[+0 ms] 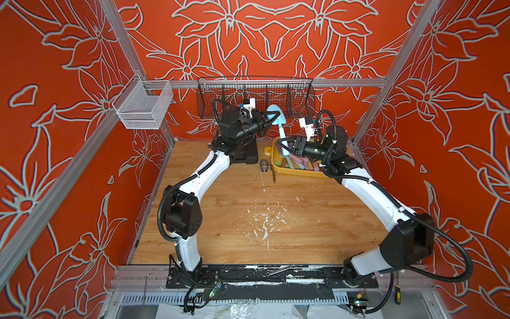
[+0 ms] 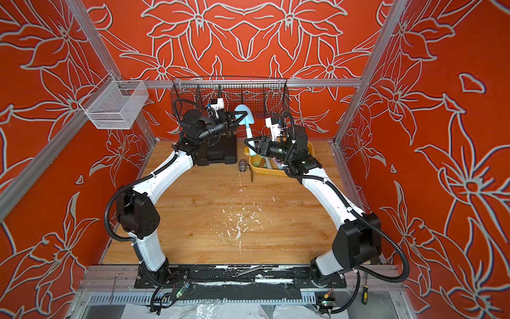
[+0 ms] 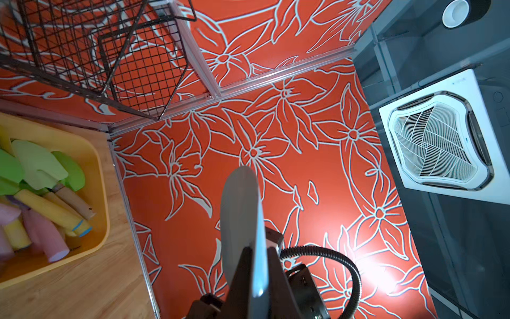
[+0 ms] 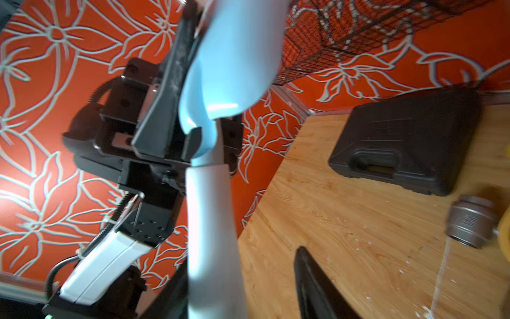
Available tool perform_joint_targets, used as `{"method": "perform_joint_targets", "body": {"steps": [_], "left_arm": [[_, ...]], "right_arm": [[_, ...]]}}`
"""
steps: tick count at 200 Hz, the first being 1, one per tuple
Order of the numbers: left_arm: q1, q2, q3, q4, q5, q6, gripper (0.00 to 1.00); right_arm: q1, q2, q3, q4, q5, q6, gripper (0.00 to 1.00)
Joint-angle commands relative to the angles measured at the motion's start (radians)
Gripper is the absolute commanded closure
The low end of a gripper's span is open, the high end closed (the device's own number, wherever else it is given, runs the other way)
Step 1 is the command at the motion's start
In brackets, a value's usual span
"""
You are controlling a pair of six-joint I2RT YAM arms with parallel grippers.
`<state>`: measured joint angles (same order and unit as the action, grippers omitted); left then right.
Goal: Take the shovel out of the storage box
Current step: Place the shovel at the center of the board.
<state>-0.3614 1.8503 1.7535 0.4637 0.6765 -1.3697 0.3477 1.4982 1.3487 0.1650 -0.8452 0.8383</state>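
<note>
1. Currently two grippers meet on one shovel (image 1: pixel 275 109): smooth pale-blue plastic, with a rounded scoop blade and a straight round handle, standing nearly upright.
2. Of the two, the left gripper (image 1: pixel 274 117) is clamped narrow on the blade. The left wrist view shows the thin blade edge-on between two flat dark fingers (image 3: pixel 277 279).
3. Below it, the right gripper (image 1: pixel 284 145) has its two curved black jaws set apart on either side of the handle. In the right wrist view a gap shows between the handle and one finger (image 4: pixel 311 284), so nothing is pinched.
4. One storage box (image 1: pixel 289 173), a shallow yellow-orange tub with rounded corners, lies directly beneath the right gripper. The shovel's handle end hangs over the box end nearest the left gripper.
5. Inside the box lie at least three flat green blades (image 3: pixel 38 165) and a heap of round handles (image 3: pixel 52 211) in yellow, pink and bare wood.
6. One black moulded case (image 1: pixel 249 156) sits below the left gripper, and one grey metal fitting (image 1: pixel 264 165) stands between case and box.
7. Two wire baskets hang on the frame. One black basket (image 1: pixel 256 96) of coarse grid is just behind both grippers, and one white basket (image 1: pixel 143 107) of fine mesh is well out beyond the left gripper.
8. One wood-grain table (image 1: pixel 248 215), flecked with white, lies under everything.
</note>
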Motion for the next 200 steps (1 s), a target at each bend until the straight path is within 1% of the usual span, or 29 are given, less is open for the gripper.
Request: {"method": "perform_joint_targets", "body": {"steps": [1,17,23,29,45,57,66,69,74,83,85,88,93,95,99,110,115,124,131,147,156,167,182,200], "left_arm": [[-0.008,-0.037,0.009,0.13,0.029,-0.042,1.0],[-0.005,-0.038,-0.005,0.149,0.029,-0.049,1.0],[-0.005,-0.037,-0.01,0.154,0.029,-0.051,1.0],[-0.005,-0.038,-0.013,0.156,0.031,-0.05,1.0],[-0.005,-0.04,-0.025,0.151,0.033,-0.037,1.0],[-0.005,-0.047,-0.04,0.127,0.031,-0.009,0.99],[-0.005,-0.057,-0.058,0.099,0.026,0.016,0.77],[-0.004,-0.062,-0.064,0.088,0.025,0.026,0.71],[-0.004,-0.071,-0.076,0.071,0.021,0.041,0.6],[0.001,-0.093,-0.095,0.023,0.013,0.075,0.25],[0.005,-0.098,-0.097,-0.004,0.012,0.087,0.19],[0.009,-0.108,-0.1,-0.044,0.009,0.106,0.13],[0.018,-0.129,-0.105,-0.115,0.001,0.143,0.07],[0.022,-0.139,-0.108,-0.144,-0.004,0.16,0.0],[0.032,-0.159,-0.111,-0.209,-0.015,0.198,0.03],[0.061,-0.221,-0.112,-0.422,-0.071,0.319,0.03],[0.075,-0.25,-0.115,-0.507,-0.106,0.376,0.03],[0.095,-0.296,-0.126,-0.638,-0.172,0.45,0.03],[0.108,-0.327,-0.134,-0.719,-0.209,0.501,0.03],[0.114,-0.391,-0.165,-0.836,-0.292,0.59,0.03],[0.114,-0.423,-0.185,-0.873,-0.318,0.623,0.03],[0.114,-0.451,-0.209,-0.908,-0.339,0.655,0.03],[0.113,-0.479,-0.241,-0.932,-0.343,0.687,0.03],[0.113,-0.501,-0.273,-0.939,-0.357,0.708,0.03]], "right_arm": [[0.009,0.014,0.005,0.137,-0.057,0.083,0.59],[0.008,0.007,0.005,0.137,-0.051,0.082,0.64],[0.008,0.001,0.006,0.122,-0.047,0.072,0.67],[0.008,-0.004,0.007,0.109,-0.042,0.069,0.75],[0.008,-0.013,0.014,0.071,-0.038,0.062,1.0],[0.01,-0.026,0.028,0.003,-0.023,0.039,1.0],[0.011,-0.05,0.043,-0.082,0.011,-0.008,1.0],[0.012,-0.061,0.048,-0.123,0.021,-0.029,1.0],[0.017,-0.08,0.059,-0.183,0.059,-0.07,1.0],[0.03,-0.114,0.091,-0.37,0.163,-0.17,1.0],[0.033,-0.122,0.099,-0.409,0.19,-0.19,1.0],[0.037,-0.133,0.112,-0.471,0.235,-0.218,1.0],[0.043,-0.147,0.131,-0.577,0.311,-0.251,1.0],[0.046,-0.152,0.141,-0.621,0.346,-0.266,1.0],[0.051,-0.164,0.158,-0.709,0.424,-0.289,1.0],[0.061,-0.195,0.178,-0.939,0.685,-0.309,1.0],[0.068,-0.213,0.172,-1.021,0.779,-0.321,1.0],[0.096,-0.242,0.137,-1.154,0.997,-0.34,1.0],[0.103,-0.258,0.11,-1.267,1.119,-0.321,1.0],[0.114,-0.292,0.039,-1.407,1.288,-0.287,1.0],[0.122,-0.305,-0.005,-1.464,1.386,-0.264,1.0],[0.122,-0.307,-0.04,-1.527,1.479,-0.235,1.0],[0.122,-0.29,-0.099,-1.534,1.572,-0.259,1.0],[0.119,-0.229,-0.159,-1.509,1.671,-0.294,1.0]]}}
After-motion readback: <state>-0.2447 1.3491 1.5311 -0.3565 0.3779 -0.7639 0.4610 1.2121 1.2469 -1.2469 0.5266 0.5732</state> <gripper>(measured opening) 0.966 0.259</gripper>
